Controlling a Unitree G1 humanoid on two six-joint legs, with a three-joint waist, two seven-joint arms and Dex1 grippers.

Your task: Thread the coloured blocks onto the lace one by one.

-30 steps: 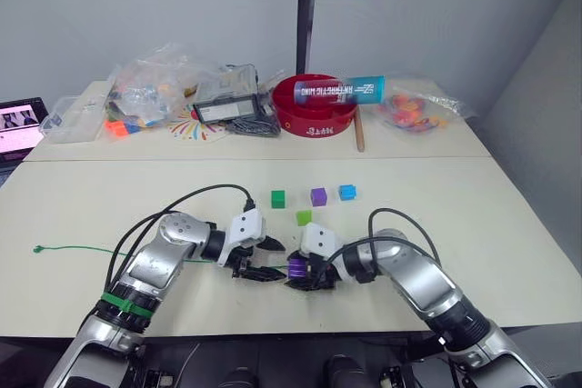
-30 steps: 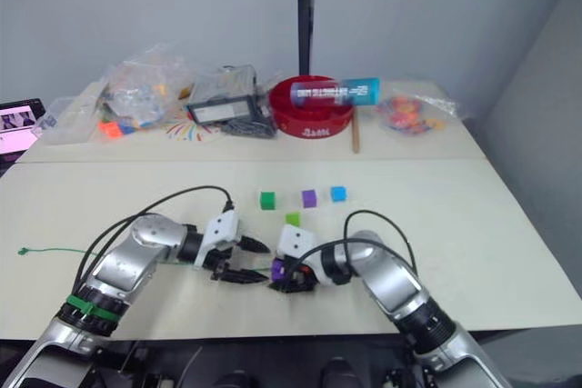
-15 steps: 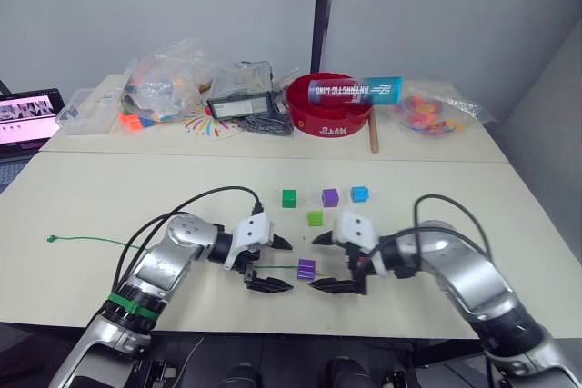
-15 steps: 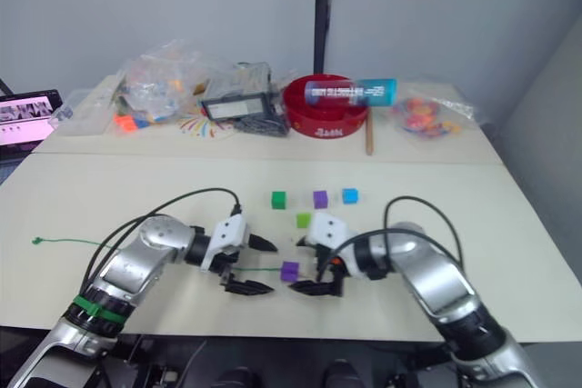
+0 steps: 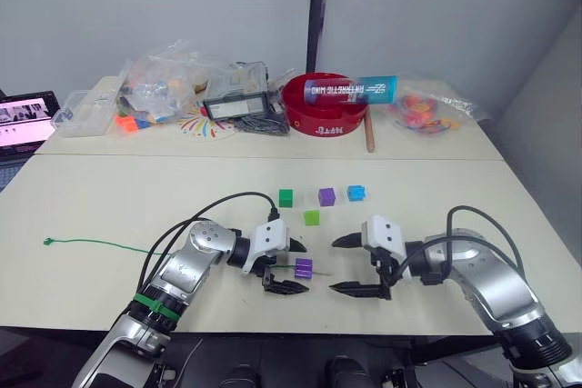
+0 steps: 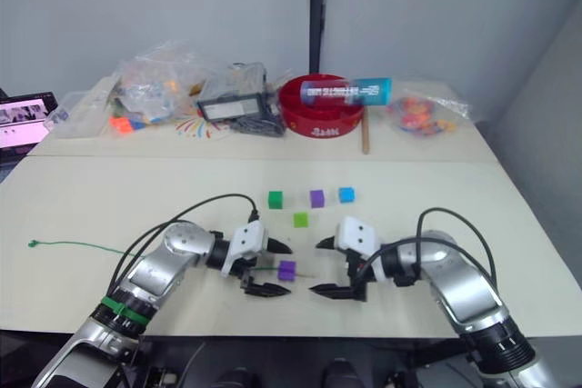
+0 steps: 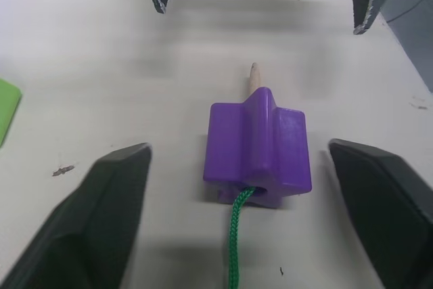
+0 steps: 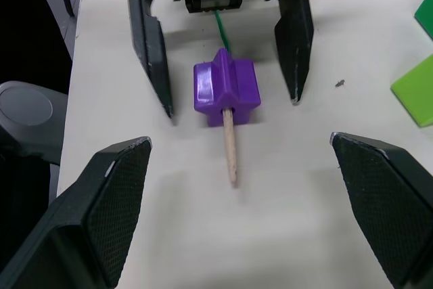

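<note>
A purple block (image 5: 304,268) lies on the table with the green lace (image 5: 100,244) running through it. The pale tip (image 8: 230,150) sticks out toward my right gripper (image 5: 334,265), which is open a short way to the right. My left gripper (image 5: 298,268) is open too, one finger on each side of the block without touching it. The lace's knot end (image 5: 45,243) lies far left. Behind the grippers sit a dark green block (image 5: 285,197), a second purple block (image 5: 326,195), a blue block (image 5: 356,193) and a light green block (image 5: 312,217).
At the back stand a red bowl (image 5: 329,118) with a blue tube across it, clear bags of coloured pieces (image 5: 159,88), a black box (image 5: 238,104) and a wooden stick (image 5: 371,136). A laptop (image 5: 23,124) is at the far left.
My right gripper was shut on the purple block a second ago; it has let go, opened and drawn back to the right. My left gripper has moved up around the block.
</note>
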